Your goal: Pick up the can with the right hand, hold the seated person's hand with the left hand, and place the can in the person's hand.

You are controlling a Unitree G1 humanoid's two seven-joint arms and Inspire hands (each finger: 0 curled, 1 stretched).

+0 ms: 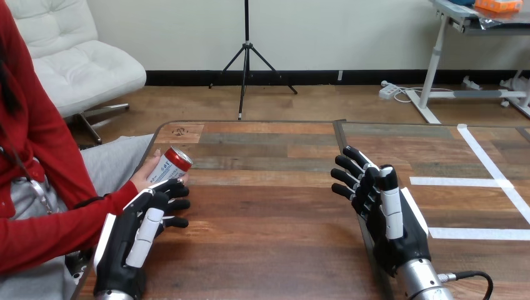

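Note:
A red and white can point(170, 165) lies tilted in the person's hand point(145, 179) at the table's left edge, and their fingers wrap round it. My left hand point(139, 232) sits just below that hand and wrist, fingers relaxed and pointing right. I cannot tell whether it touches the person, and I see no finger curled round them. My right hand point(382, 209) hovers over the middle right of the table. It is open with straight fingers, holds nothing, and is well apart from the can.
The wooden table point(269, 206) has a seam point(338, 134) running down its middle. White tape lines point(481, 182) mark its right part. The person's red-sleeved forearm point(56, 231) lies along the left edge beside my left arm.

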